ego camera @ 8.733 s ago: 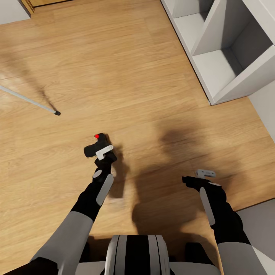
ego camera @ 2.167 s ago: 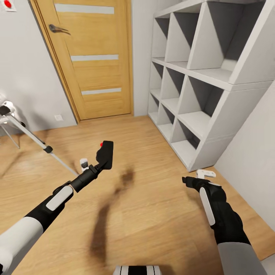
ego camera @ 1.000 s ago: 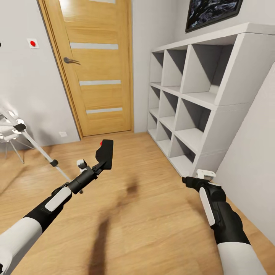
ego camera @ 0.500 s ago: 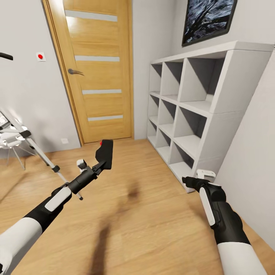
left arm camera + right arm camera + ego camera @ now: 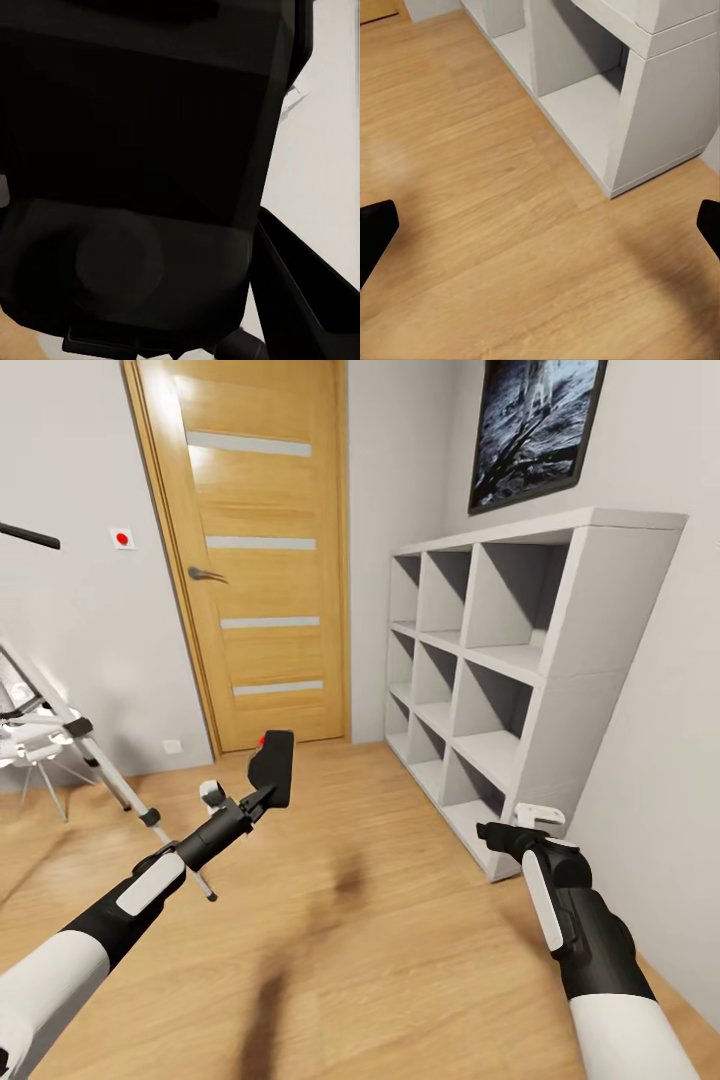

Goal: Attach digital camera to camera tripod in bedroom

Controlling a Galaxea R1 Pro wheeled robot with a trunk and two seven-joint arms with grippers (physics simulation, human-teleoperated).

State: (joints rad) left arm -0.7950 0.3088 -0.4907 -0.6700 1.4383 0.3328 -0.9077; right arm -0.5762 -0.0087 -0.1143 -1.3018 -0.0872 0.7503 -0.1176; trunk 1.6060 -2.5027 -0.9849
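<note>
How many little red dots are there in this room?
2. One sits on top of the digital camera held up in the left pincer. The other is on the white wall plate left of the wooden door. More may be hidden.

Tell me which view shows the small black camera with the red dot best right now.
The head view: the small black camera with the red dot shows whole, held up off the wood floor in the left pincer. The left wrist view gives just a dark close-up of its body.
</note>
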